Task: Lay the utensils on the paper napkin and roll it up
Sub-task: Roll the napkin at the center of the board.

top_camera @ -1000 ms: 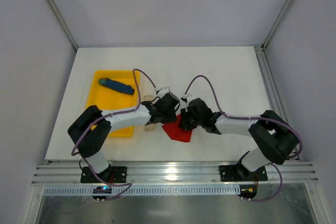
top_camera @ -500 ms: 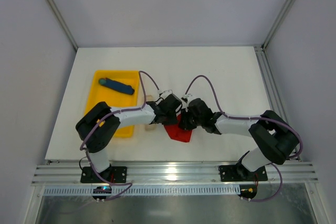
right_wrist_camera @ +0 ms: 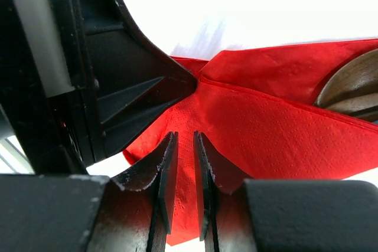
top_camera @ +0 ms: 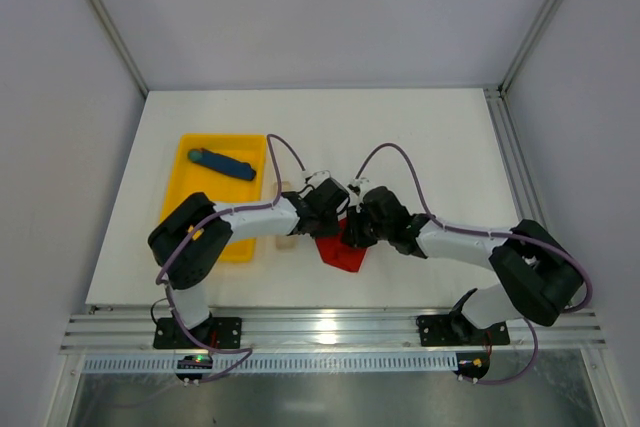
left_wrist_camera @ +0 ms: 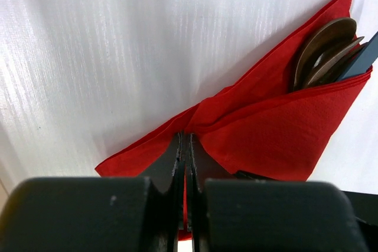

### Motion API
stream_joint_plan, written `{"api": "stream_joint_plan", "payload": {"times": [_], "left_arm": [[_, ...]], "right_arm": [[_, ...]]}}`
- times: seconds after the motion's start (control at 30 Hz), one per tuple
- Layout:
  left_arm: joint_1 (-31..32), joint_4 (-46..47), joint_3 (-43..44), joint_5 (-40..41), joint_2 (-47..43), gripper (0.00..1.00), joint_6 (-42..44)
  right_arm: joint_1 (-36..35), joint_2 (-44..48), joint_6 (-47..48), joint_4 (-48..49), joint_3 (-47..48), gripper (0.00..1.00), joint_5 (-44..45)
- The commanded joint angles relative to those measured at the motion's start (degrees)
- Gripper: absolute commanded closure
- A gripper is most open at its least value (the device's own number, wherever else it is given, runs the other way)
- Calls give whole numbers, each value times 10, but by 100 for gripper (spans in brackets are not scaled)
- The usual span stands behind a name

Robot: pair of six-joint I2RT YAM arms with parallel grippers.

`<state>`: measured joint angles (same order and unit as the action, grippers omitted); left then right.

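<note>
Since the utensils (left_wrist_camera: 323, 48) already lie tucked under a folded flap of the paper napkin (left_wrist_camera: 266, 134), which sits near the front of the table (top_camera: 420, 137) between the two arms, I judge the placing done and the rolling under way. My left gripper (left_wrist_camera: 185, 146) has its fingers pressed together on a pinch of red paper at the middle crease. My right gripper (right_wrist_camera: 184, 169) stands just beside it, fingers narrowly apart above the sheet, gripping nothing I can see. Next I'd have the right catch the loose flap and turn it over the wooden heads while the left anchors the crease, gently, since thin paper tears
</note>
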<state>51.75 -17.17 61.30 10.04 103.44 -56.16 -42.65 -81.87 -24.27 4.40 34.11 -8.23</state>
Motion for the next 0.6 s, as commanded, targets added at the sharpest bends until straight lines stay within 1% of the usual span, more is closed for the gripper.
{"api": "stream_joint_plan", "payload": {"times": [0.0,0.1,0.33,0.57], "left_arm": [[1,-45,8,25,4,100,4],[2,-52,8,31,4,100,4],[1,-55,7,38,5,100,2],[1,-55,8,39,11,100,-1]], "right_arm": [[-3,20,3,-8,16,75,-6],[-3,30,-5,-11,14,75,-21],[-8,48,-42,48,-39,75,-66],[-11,29,-56,80,-72,75,-78]]}}
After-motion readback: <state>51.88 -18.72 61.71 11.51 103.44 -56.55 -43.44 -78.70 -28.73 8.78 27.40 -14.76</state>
